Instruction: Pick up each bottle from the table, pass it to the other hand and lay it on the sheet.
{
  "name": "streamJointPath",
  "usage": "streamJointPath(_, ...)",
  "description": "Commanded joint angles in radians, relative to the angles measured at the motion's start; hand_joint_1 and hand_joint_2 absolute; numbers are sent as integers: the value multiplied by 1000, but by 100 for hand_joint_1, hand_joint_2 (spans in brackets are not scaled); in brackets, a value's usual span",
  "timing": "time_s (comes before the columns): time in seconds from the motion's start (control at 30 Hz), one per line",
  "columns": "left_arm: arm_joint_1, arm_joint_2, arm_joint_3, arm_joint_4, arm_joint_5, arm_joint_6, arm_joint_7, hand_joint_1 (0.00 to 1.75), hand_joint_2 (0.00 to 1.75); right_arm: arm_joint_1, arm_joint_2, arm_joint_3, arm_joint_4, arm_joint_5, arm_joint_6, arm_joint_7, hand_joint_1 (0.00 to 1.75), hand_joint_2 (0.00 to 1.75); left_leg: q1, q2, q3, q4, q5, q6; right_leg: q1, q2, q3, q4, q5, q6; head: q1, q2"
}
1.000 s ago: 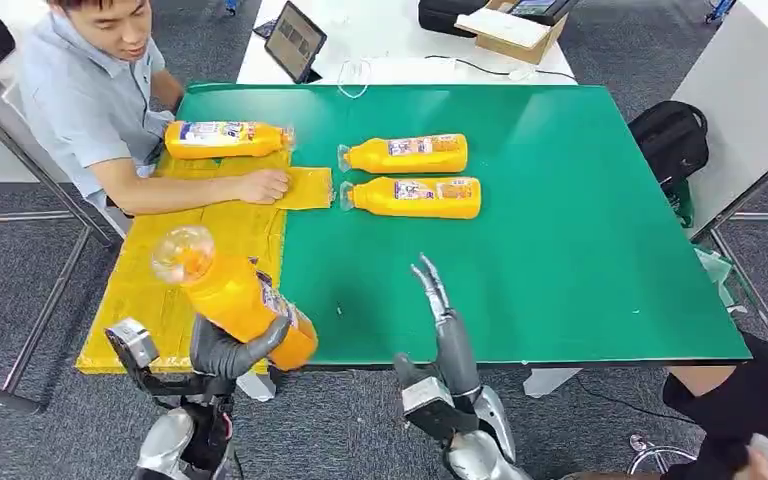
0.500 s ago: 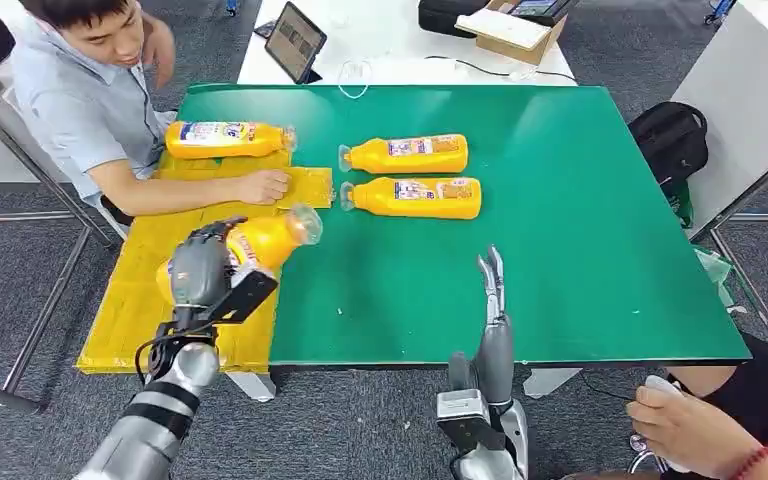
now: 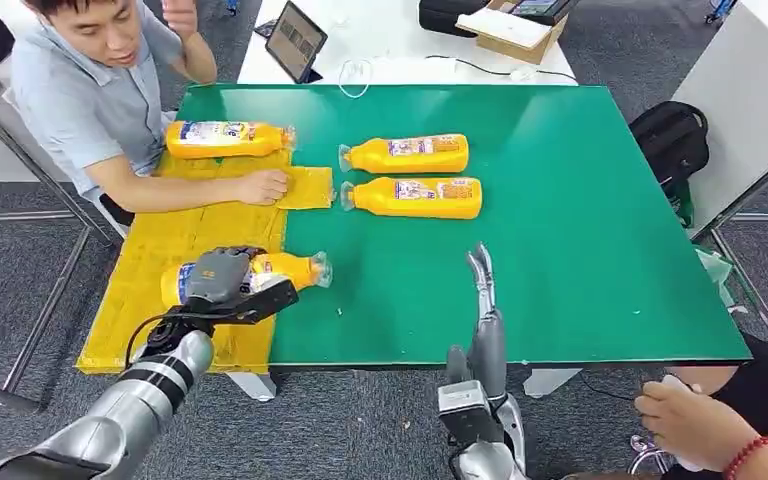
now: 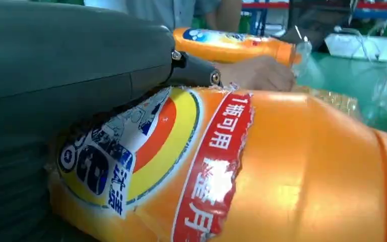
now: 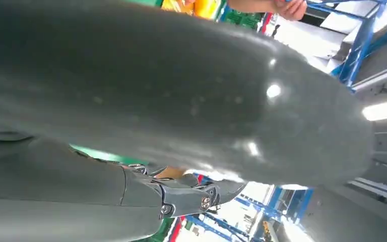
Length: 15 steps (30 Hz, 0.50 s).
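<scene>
On the green tabletop, two orange plastic bottles wait beyond the released right robot hand. The yellow sheet bears one; the left robot hand grasps another, lying across its edge.

Person's forearm across sheet

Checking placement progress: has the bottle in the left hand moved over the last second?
Yes. The bottle in the left hand tipped from upright down onto the yellow sheet, neck over the green table.
</scene>
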State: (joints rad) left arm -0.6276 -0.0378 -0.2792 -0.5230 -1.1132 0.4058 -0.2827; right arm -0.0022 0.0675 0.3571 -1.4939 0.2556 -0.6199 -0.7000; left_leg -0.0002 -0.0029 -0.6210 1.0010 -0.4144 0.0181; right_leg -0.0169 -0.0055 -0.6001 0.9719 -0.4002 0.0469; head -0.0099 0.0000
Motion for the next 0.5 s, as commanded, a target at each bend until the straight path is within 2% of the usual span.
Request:
streamJointPath(0.03, -83, 27, -35, 119, 54, -190, -85, 14, 175, -54, -3, 0, 53, -40, 14, 2, 0, 0, 1, 2, 3, 1, -1, -1, 1, 2, 3, 0, -1, -2, 0, 0)
streamJointPath(0.07, -82, 30, -39, 114, 56, -207, -95, 2, 175, -59, -4, 4, 56, -42, 11, 2, 0, 0, 1, 2, 4, 1, -2, -1, 1, 2, 4, 0, -1, -2, 0, 0)
streamJointPath(0.1, -81, 33, -43, 110, 61, -222, -111, 0, 175, -63, -5, 8, 59, -46, 12, 2, 0, 0, 1, 2, 3, 0, -1, -1, 1, 2, 3, 0, -1, -2, 0, 0)
streamJointPath(0.17, -84, 30, -14, 106, 110, -271, -136, 0, 175, -70, -5, 10, 68, -52, 7, 2, 0, 0, 1, 2, 4, 1, -2, -1, 1, 2, 4, 0, -1, -2, 0, 0)
streamJointPath(0.37, -84, 30, -14, 106, 110, -271, -136, 0, 175, -70, -5, 10, 68, -52, 7, 2, 0, 0, 1, 1, 3, 0, -1, -1, 1, 2, 3, 0, 0, -1, 0, 0)
streamJointPath(0.5, -87, 42, 21, 78, 213, -409, -226, 0, 175, -90, -9, 15, 88, -74, 16, 2, 0, 0, 1, 2, 3, 0, -1, -1, 1, 2, 3, 0, 0, -1, 0, 0)
